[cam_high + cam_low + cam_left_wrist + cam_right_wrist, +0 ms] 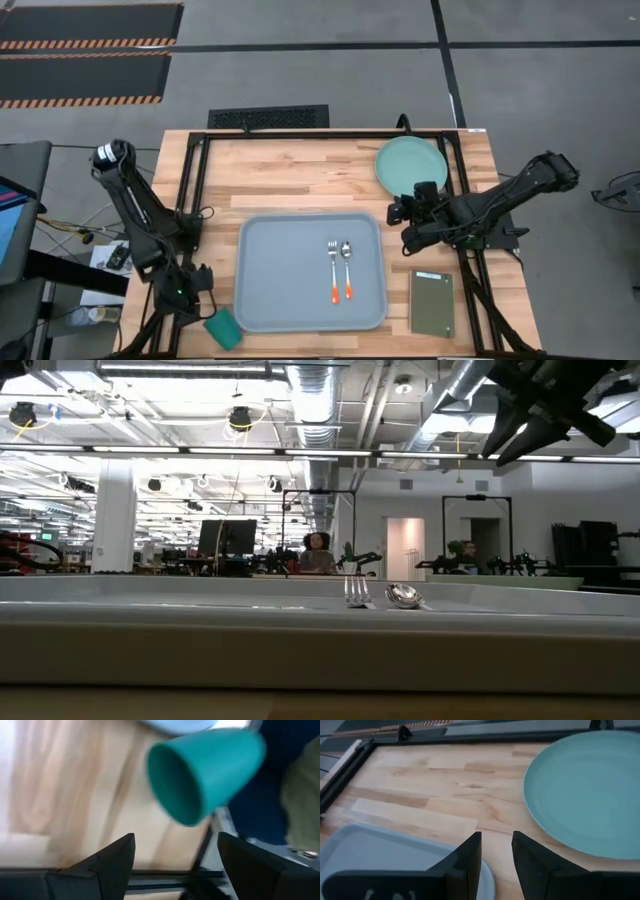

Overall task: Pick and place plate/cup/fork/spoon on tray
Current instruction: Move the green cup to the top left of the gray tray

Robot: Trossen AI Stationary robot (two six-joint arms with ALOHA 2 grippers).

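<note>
The right gripper (400, 212) hangs above the table just beside the tray's far right corner, near the plate. In the right wrist view its two dark fingers (470, 855) stand with only a narrow gap between them, and nothing is held there. The plate (411, 164) lies flat on the wooden table (290, 170) at the far right side, apart from the tray. The left gripper (172, 862) is low at the near left corner of the table, close to the tray's near left corner. Its fingers (117, 857) are spread wide and hold nothing. The cup (205, 772) lies on its side just in front of them, with its open mouth turned toward the gripper; in the high view the cup (223, 328) is at the table's near edge, just beside the tray. The tray (285, 270) is in the middle of the table. On its right half the fork (332, 270) and the spoon (347, 268) lie side by side, the fork on the left, with their metal heads toward the far side and the orange handles toward the near side. A dark green slab (432, 302) lies on the table to the right of the tray.
</note>
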